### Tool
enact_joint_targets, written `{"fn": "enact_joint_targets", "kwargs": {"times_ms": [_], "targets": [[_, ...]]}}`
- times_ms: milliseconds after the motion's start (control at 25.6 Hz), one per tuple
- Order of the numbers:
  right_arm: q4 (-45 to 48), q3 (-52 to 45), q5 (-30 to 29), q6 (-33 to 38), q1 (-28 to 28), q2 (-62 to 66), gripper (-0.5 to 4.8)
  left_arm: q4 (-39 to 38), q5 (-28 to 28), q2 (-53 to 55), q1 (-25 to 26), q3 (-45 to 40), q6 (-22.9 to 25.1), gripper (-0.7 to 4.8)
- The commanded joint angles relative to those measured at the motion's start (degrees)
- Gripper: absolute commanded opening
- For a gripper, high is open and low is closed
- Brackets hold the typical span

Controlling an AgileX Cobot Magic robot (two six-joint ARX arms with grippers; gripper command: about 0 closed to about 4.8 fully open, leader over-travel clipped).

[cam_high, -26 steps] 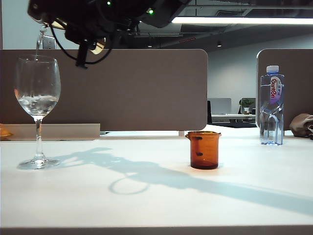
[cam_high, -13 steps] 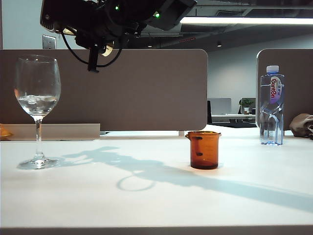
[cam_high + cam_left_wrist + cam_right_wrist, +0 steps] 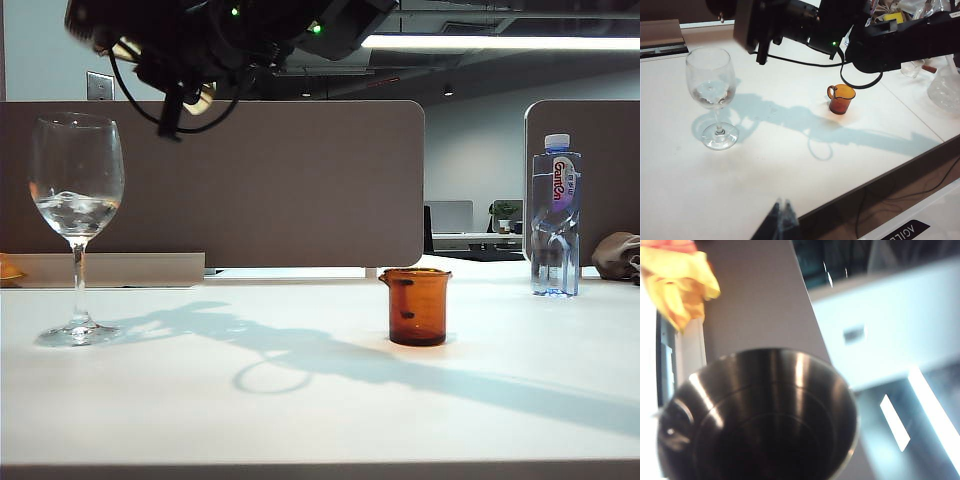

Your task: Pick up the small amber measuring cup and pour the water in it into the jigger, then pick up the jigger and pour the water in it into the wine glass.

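The wine glass (image 3: pixel 77 195) stands at the table's left with rippling water (image 3: pixel 76 212) in its bowl; the left wrist view also shows the wine glass (image 3: pixel 711 85). High above it and a little to the right hangs my right gripper (image 3: pixel 160 55), shut on the gold jigger (image 3: pixel 125 48). The jigger's dark open mouth (image 3: pixel 760 415) fills the right wrist view and hides the fingers. The small amber measuring cup (image 3: pixel 416 305) stands upright mid-table, untouched, and the same cup (image 3: pixel 841 98) shows in the left wrist view. My left gripper (image 3: pixel 781 210) hovers shut over the table's front edge.
A clear bottle with a blue cap (image 3: pixel 556 215) stands at the back right. Brown partition panels (image 3: pixel 300 180) run behind the table. A yellow cloth (image 3: pixel 677 285) lies beyond the glass. Clear glassware (image 3: pixel 945 90) sits on the neighbouring table. The front table edge (image 3: pixel 875 177) is near my left gripper.
A second ago a thin stream of water fell from the jigger into the wine glass; it has stopped. The right gripper swung right, then back left.
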Motion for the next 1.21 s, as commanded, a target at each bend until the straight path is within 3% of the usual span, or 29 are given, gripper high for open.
{"fn": "enact_joint_targets", "kwargs": {"times_ms": [39, 156, 391, 469, 742, 977, 1211], "targets": [[2.4, 0.4, 14.3, 23.2, -0.2, -1.1, -0.05, 0.3, 0.0, 0.0, 0.0, 0.1, 0.0, -0.02], [-2.7, 0.3, 20.8, 39.5, -1.5, -2.9, -0.05, 0.3, 0.0, 0.0, 0.0, 0.1, 0.0, -0.02], [-25.2, 0.2, 19.8, 64.4, -3.6, -9.7, -0.05, 0.3, 0.0, 0.0, 0.0, 0.1, 0.0, -0.02], [-29.3, 0.2, 18.6, 68.0, -3.7, -11.3, -0.05, 0.3, 0.0, 0.0, 0.0, 0.1, 0.0, -0.02], [-34.5, 0.2, 18.8, 67.6, -2.6, -18.6, -0.06, 0.3, 0.0, 0.0, 0.0, 0.1, 0.0, -0.02], [-44.2, -0.1, 18.9, 67.6, -4.3, -25.2, -0.05, 0.3, 0.0, 0.0, 0.0, 0.1, 0.0, -0.02], [-29.6, -21.1, 18.4, 67.6, -4.9, -43.3, -0.06, 0.3, -0.2, 0.0, 0.0, 0.1, 0.0, -0.02]]}}
